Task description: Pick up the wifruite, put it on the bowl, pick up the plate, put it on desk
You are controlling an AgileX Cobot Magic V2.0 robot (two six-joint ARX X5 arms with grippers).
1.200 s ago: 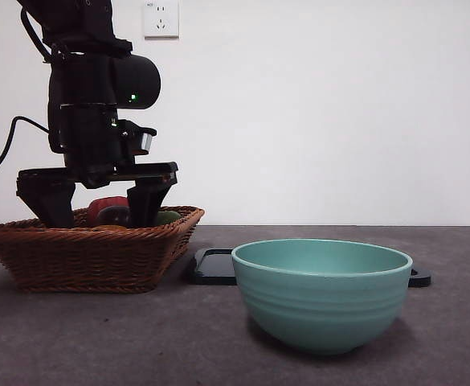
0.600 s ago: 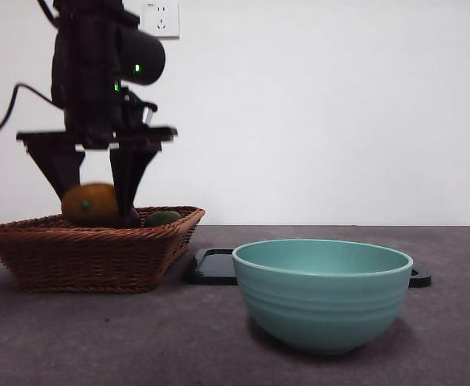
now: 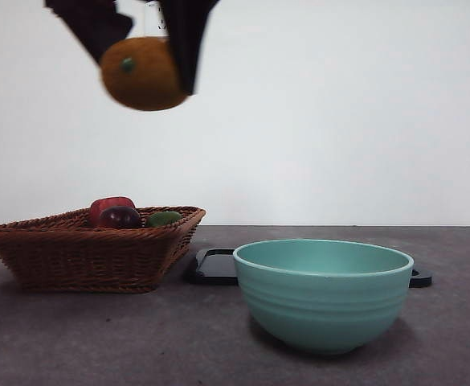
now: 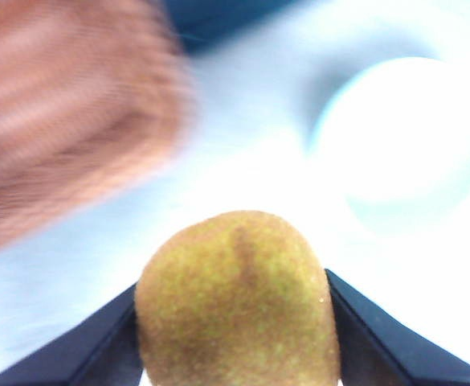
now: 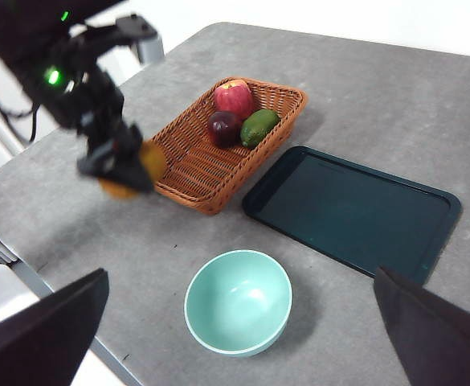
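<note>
**Fruit held high over the table**

The desk carries a wicker basket, a dark tray and the bowl, which stands empty in front of the tray. High above the basket, the left gripper clamps the wifruite between its jaws. The right gripper hangs spread wide, well above everything.

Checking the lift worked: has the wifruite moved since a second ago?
Yes. The wifruite, clamped in the left gripper, has risen from the basket to high above its rim.
</note>
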